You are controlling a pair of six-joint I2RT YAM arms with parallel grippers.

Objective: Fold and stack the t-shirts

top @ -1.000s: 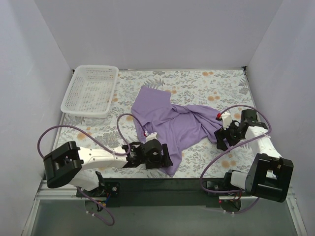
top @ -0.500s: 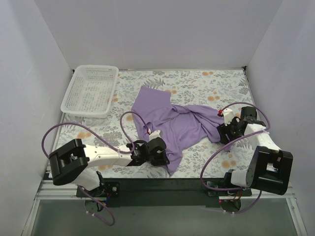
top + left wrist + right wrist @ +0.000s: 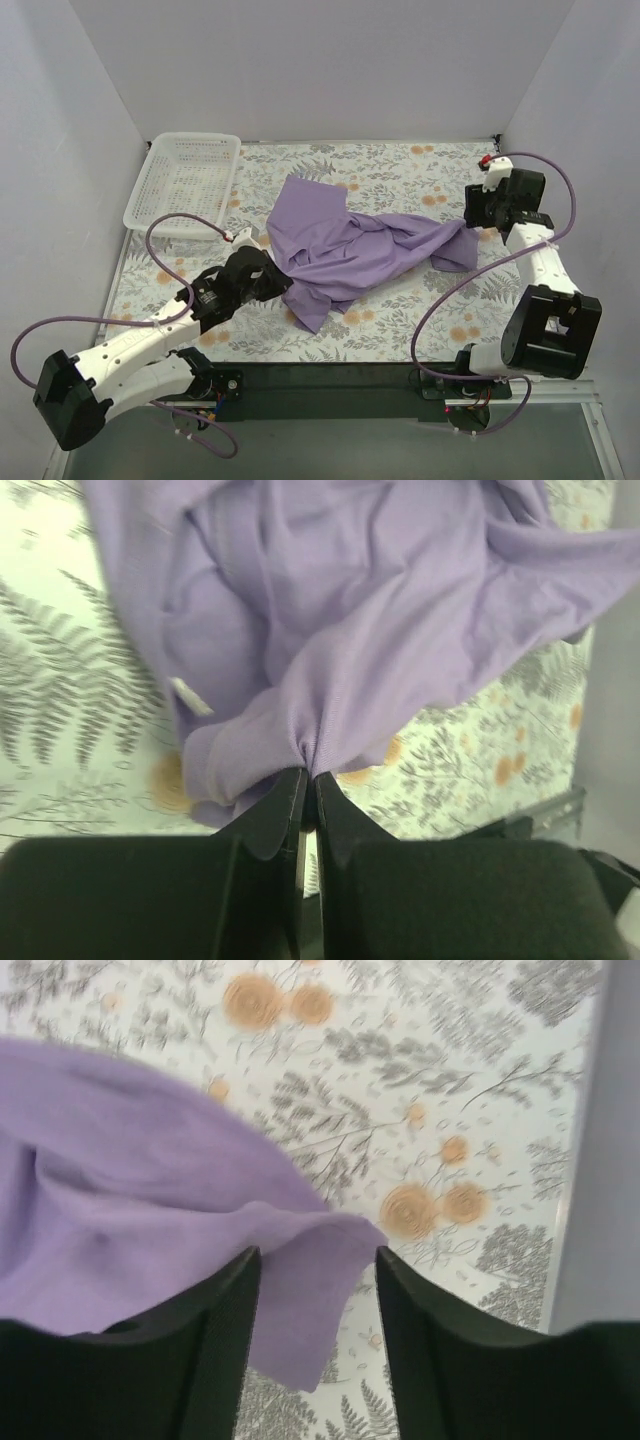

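Now the left gripper (image 3: 308, 777) is clamped tight on a bunched fold of the lavender t-shirt (image 3: 350, 245). A second ago it was wide open at the near middle of the table (image 3: 400, 165). Its arm has swung out to its own side and dragged the near hem along, so the cloth is pulled leftward but is crumpled, not flat. Meanwhile the right gripper (image 3: 317, 1256) has gone from the near right up to the far right. Its fingers are opening and stand apart, with the shirt's right corner lying between them, not pinched as far as the wrist view shows.

Judgement: this is the spread-out step, with the two arms taking opposite ends to pull the shirt flat. No fold is made and nothing is stacked, so it is early in the task.

Edges: the right gripper is near the right wall (image 3: 570, 110) and the table's right border, so there is little room to pull further that way. The left gripper has bare table on its left. The white basket (image 3: 185, 180) sits at the far left corner, apart from the shirt. There is an open strip of table behind the shirt and a narrower one in front. Risk: the corner slips out if the right claw shuts late.
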